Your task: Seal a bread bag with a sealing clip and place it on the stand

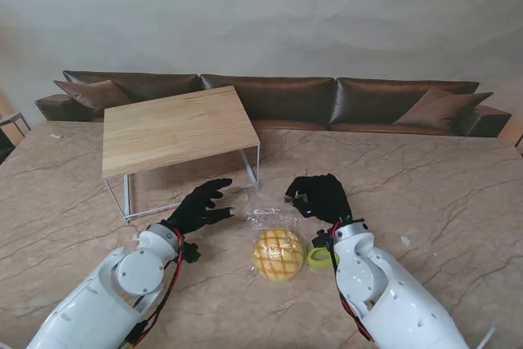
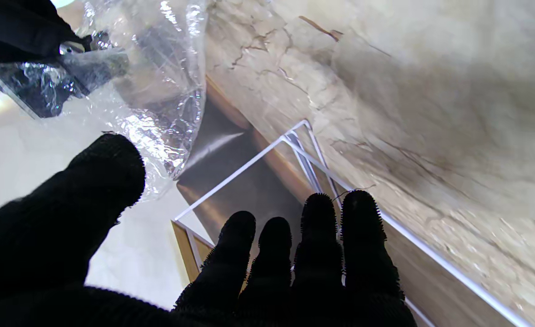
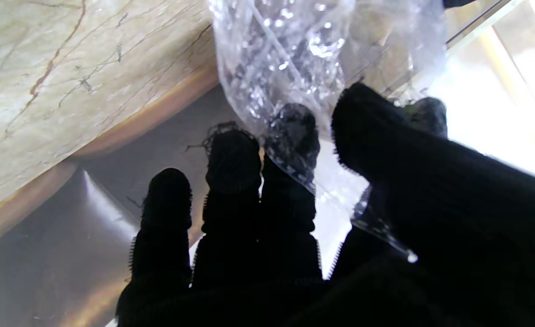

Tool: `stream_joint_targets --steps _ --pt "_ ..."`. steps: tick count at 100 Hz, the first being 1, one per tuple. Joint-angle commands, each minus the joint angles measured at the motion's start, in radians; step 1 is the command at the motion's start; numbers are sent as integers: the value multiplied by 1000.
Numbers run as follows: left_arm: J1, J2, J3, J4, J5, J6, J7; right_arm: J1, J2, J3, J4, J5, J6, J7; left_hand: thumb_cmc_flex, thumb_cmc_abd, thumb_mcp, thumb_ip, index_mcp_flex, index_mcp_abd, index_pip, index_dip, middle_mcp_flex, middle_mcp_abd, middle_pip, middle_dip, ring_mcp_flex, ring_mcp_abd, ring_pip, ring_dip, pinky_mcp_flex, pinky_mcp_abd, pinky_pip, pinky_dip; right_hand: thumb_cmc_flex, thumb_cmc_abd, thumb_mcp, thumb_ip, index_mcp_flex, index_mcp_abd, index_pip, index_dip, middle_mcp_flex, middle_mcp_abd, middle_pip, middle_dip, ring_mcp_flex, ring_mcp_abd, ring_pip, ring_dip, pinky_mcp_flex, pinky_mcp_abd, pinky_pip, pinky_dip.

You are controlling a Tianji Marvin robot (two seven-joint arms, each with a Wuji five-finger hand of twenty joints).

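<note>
Bread bag between right fingers

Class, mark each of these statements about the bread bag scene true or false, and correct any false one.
1. The right hand pinches the bread bag at its open end. True.
2. The left hand also grips the bag. False: its fingers are spread and hold nothing.
3. The bread lies on the marble table, nearer to me than both hands. True.
4. The green sealing clip is already on the bag's neck. False: it lies on the table to the right of the bread.
5. The bag rests on the wooden stand. False: the bag is on the table, to the right of the stand and nearer to me.
</note>
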Motion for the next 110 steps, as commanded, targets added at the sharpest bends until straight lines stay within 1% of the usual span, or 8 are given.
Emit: stream_joint_targets --steps 1,30,46,69,76,82,98,110 --pt "-8 -25 13 4 -9 5 -9 -17 -4 -2 -23 0 -15 -7 -45 -60 25 -41 -22 9 -45 -18 23 6 19 15 24 2 20 18 2 -1 24 18 33 19 39 7 14 -67 -10 24 -16 -9 32 -6 -5 -28 -7 8 -5 -1 -8 -3" --pt "-62 -51 80 55 -68 8 7 -45 -4 12 -63 -8 -49 -24 -30 -117 86 -59 -25 6 -25 -8 103 -40 72 47 97 7 74 75 12 28 91 50 29 21 40 6 15 -72 -17 36 -14 -14 33 -7 -4 -34 -14 8 -8 -3 -17 -8" --pt "-74 -65 94 76 -106 -12 22 -47 -5 13 -73 -8 -58 -26 -2 -152 128 -69 1 -23 6 10 193 -146 196 153 147 8 138 182 1 69 125 70 28 21 41 6 18 -73 -17 47 -15 -17 32 -6 -7 -36 -20 7 -10 -3 -27 -14" --pt "-78 -76 97 91 -141 -46 35 -38 -7 11 -66 -6 -64 -30 46 -144 139 -66 24 -343 672 416 383 -324 322 338 217 6 175 273 -20 133 166 158 25 23 42 5 16 -74 -22 52 -15 -20 30 -6 -5 -39 -24 7 -10 -4 -29 -15" --pt "-79 -84 99 103 -149 -65 59 -37 -7 11 -65 -3 -62 -30 81 -136 157 -62 88 -399 802 525 452 -300 300 310 288 13 211 288 10 146 217 196 23 24 41 4 15 -72 -24 52 -14 -21 30 -6 -3 -39 -25 7 -7 -4 -29 -16" --pt "-77 -87 99 103 -159 -76 62 -37 -8 12 -66 -1 -61 -30 200 -145 69 -147 145 -480 889 556 517 -262 255 272 355 22 248 304 46 152 265 230 23 24 42 4 11 -70 -25 52 -14 -20 29 -6 -3 -38 -25 7 -3 -3 -29 -16" --pt "-81 -89 104 117 -215 -142 35 -41 -7 16 -73 -3 -51 -32 355 -57 40 -105 231 -618 890 504 840 -205 25 301 589 32 372 299 234 174 438 240 20 23 45 4 10 -66 -22 54 -14 -21 29 -5 -2 -37 -26 7 5 -3 -25 -16" --pt "-85 -91 110 132 -213 -186 39 -42 -7 19 -77 -14 -38 -41 430 -51 47 -104 437 -626 854 350 915 -149 -30 313 683 36 415 267 341 180 514 204 24 19 49 4 15 -65 -18 59 -16 -19 31 -1 -2 -34 -25 8 11 0 -19 -14"
